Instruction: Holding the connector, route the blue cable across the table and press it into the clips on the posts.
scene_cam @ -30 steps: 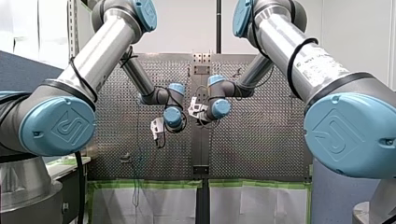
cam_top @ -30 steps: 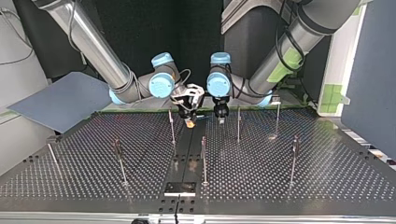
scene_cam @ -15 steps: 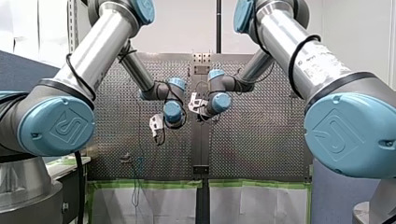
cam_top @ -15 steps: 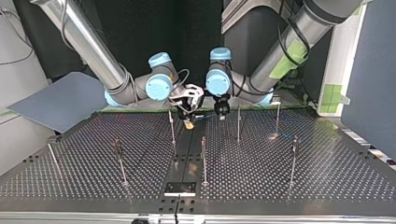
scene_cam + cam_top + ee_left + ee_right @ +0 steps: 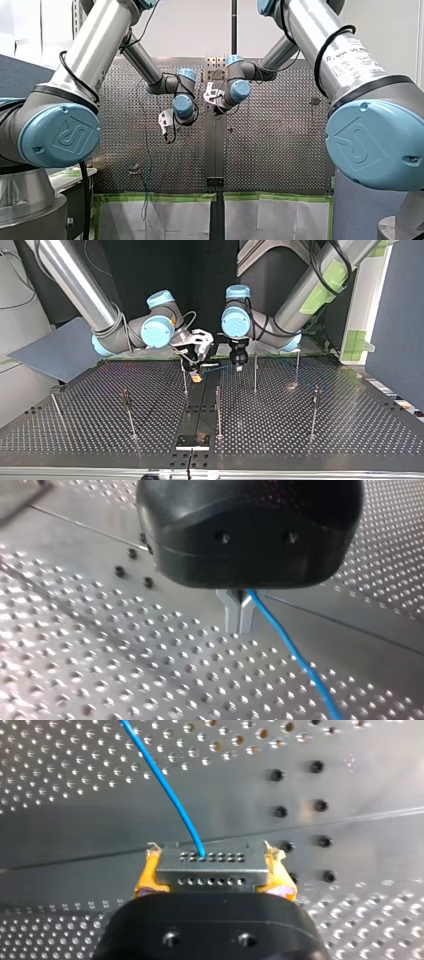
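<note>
Visibly, thin blue cable (image 5: 170,795) enters grey connector (image 5: 211,870).

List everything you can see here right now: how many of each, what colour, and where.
blue cable: one, blue, runs from the connector through my left gripper and on over the table.
connector: one, grey metal, between my right gripper's yellow pads.
posts: about seven, thin metal, upright across the table.
table: one, dark, perforated.
board: one, grey-blue, beyond the table at the top view's left.
left gripper: one, black with metal fingers, shut on the blue cable.
right gripper: one, yellow pads, shut on the connector.
</note>
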